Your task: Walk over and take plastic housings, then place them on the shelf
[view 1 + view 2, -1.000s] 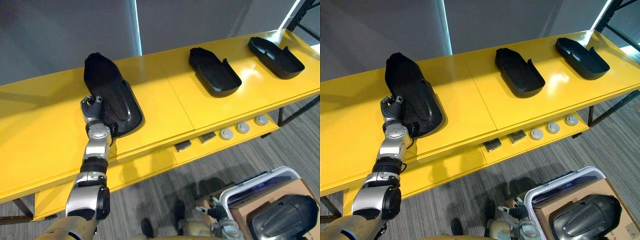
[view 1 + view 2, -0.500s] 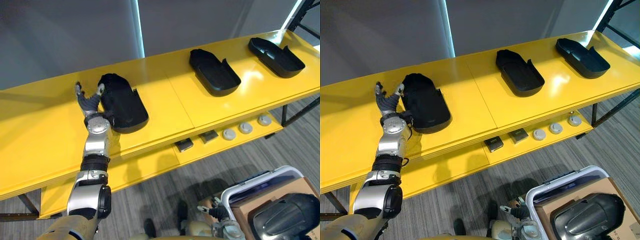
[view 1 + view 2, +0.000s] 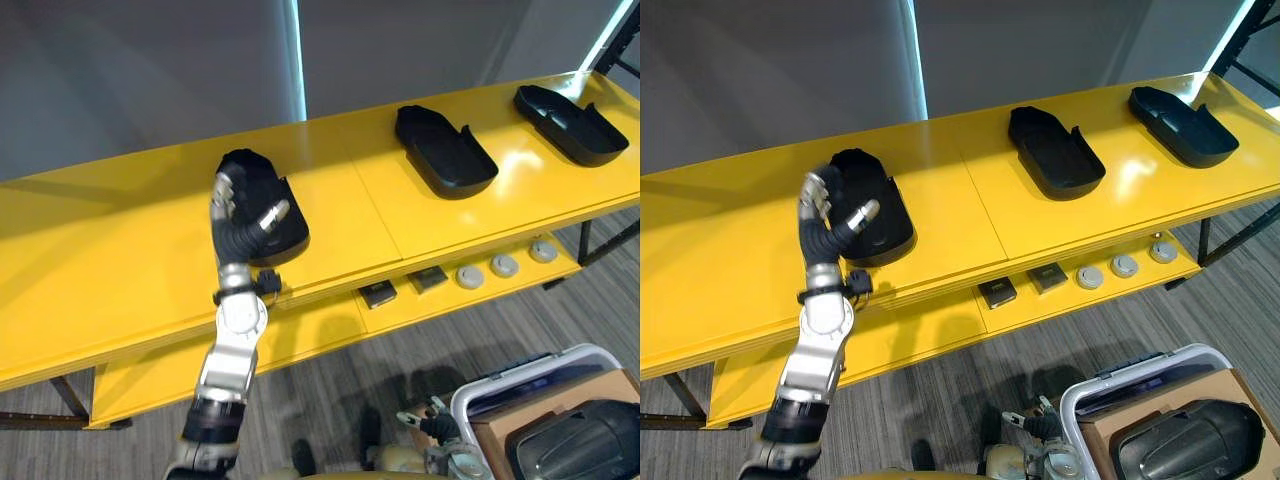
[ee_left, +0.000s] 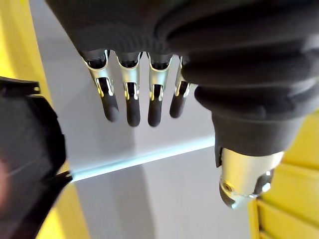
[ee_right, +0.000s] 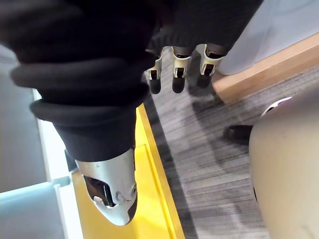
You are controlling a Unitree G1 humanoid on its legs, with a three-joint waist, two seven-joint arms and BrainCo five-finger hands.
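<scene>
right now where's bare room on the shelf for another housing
Widest bare patch: shelf left of the left housing. Also free between it and the middle housing; narrower between that and the right housing. Crowded around the left hand.

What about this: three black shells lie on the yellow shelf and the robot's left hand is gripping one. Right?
Three black shells do lie on the yellow shelf, but the left hand is open and grips none, as the left wrist view shows.

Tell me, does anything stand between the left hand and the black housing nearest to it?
Nothing visible does. The open left hand hovers just in front of that housing, which lies on the yellow shelf.
</scene>
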